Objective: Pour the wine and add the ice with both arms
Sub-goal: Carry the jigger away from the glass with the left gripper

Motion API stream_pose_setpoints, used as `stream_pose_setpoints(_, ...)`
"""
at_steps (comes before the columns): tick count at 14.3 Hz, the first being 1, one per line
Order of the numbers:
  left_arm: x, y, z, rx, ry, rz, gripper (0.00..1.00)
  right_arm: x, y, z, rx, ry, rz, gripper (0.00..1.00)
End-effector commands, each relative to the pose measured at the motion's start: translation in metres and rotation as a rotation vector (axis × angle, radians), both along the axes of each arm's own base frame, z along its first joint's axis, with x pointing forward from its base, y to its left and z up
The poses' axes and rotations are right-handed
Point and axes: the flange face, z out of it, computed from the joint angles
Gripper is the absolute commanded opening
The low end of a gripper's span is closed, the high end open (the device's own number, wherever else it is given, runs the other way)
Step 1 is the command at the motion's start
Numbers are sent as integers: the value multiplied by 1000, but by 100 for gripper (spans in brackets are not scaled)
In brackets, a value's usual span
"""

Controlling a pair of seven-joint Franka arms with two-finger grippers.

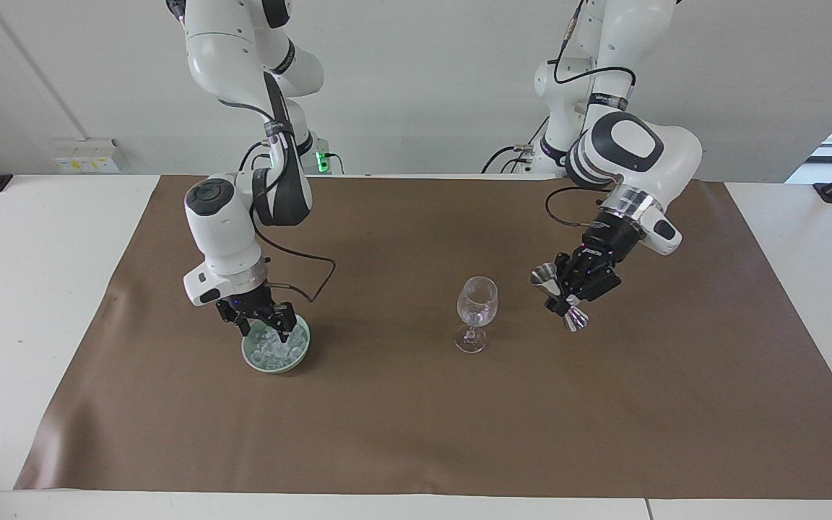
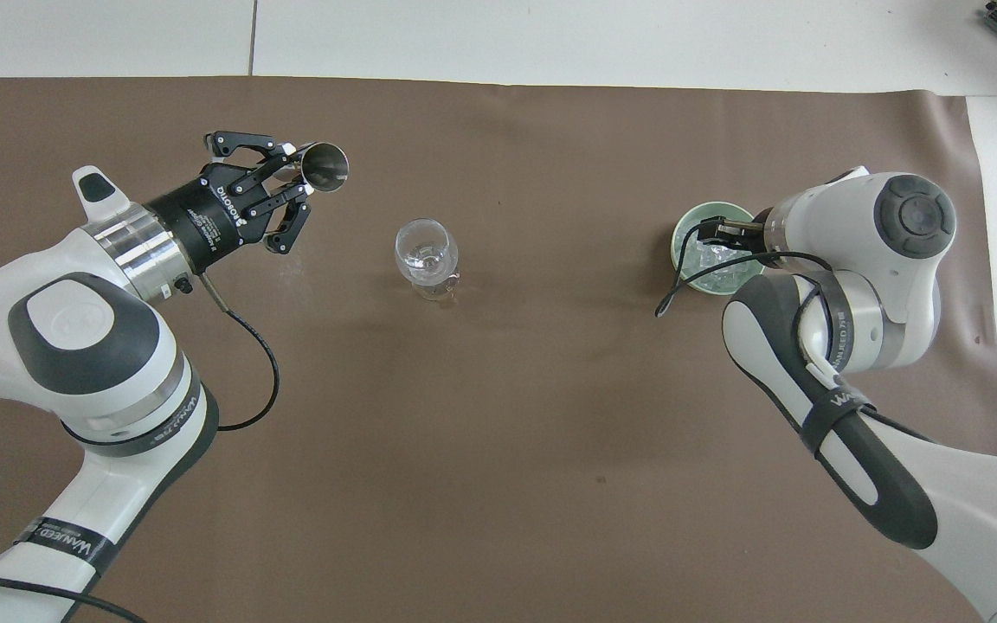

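Note:
A clear stemmed glass [image 1: 477,307] stands upright in the middle of the brown mat; it also shows in the overhead view [image 2: 426,251]. My left gripper [image 1: 566,295] [image 2: 289,173] is shut on a silver double-cone measuring cup [image 1: 559,296] [image 2: 324,167] and holds it tilted, up in the air beside the glass toward the left arm's end. A pale green bowl [image 1: 251,359] [image 2: 683,227] holds a heap of clear ice [image 1: 275,347] [image 2: 719,260]. My right gripper [image 1: 266,326] [image 2: 710,234] is open, with its fingertips just above the bowl of ice.
The brown mat [image 1: 416,433] covers most of the white table [image 1: 26,289]. A black cable loops from the right wrist beside the bowl [image 1: 318,278]. Nothing else stands on the mat.

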Motion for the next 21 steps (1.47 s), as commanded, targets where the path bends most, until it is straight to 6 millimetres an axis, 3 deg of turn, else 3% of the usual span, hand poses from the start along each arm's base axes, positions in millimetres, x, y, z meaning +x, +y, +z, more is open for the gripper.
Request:
stream_pose_setpoints(1, -1, 14, 8, -87, 62, 18, 0, 5, 3, -3, 29, -16, -62, 87)
stream_pose_setpoints(9, 7, 55, 3, -306, 265, 90, 0, 4, 15, -4, 69, -9, -107, 76)
stream_pose_setpoints(11, 6, 55, 0, -318, 301, 74, 0, 4, 14, -4, 69, -10, -108, 73)
stream_pose_setpoints(17, 6, 115, -1, -320, 438, -37, 0, 3, 13, -6, 70, 1, -115, 70)
stream_pose_setpoints(19, 2, 145, -9, -347, 481, -86, 0, 2, 13, -6, 69, 6, -115, 69)
stream_pose_setpoints(21, 0, 161, -22, -369, 508, -95, 0, 2, 11, -6, 69, 9, -118, 68)
